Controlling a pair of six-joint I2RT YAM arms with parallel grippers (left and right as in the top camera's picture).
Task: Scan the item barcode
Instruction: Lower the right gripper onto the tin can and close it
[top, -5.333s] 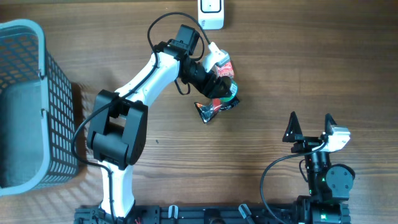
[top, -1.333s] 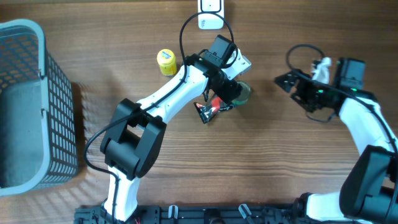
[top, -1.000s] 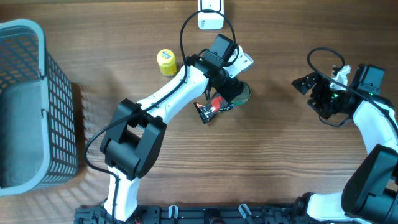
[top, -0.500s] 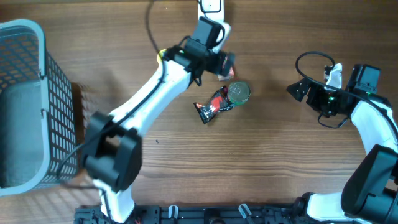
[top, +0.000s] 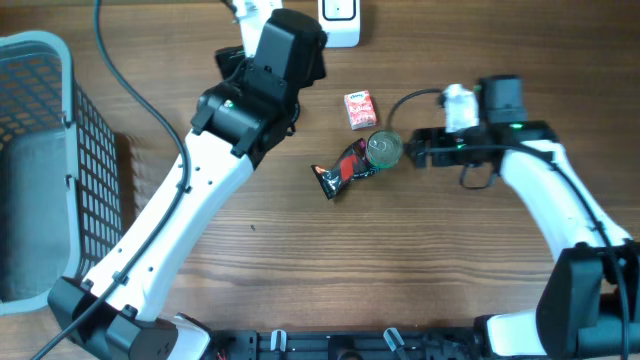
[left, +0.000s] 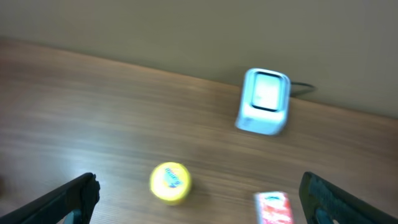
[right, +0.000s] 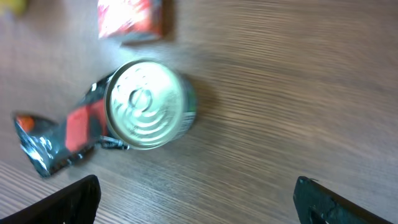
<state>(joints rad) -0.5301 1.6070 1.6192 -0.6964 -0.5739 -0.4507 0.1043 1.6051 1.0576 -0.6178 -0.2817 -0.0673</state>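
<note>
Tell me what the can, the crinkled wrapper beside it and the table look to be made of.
The can looks metal: bright silvery lid with pressed rings. The wrapper looks like thin glossy film, plastic or foil: crumpled, with glints. The table shows matt wood grain; solid wood or laminate, I cannot tell.

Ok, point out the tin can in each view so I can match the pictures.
Overhead: tin can right of centre, at the dark wrapper's right end.
Left wrist: not in it.
Right wrist: left of centre, lid toward the camera.
Landmark: red packet, in all three views; bottom edge in left wrist, top edge in right wrist.
</note>
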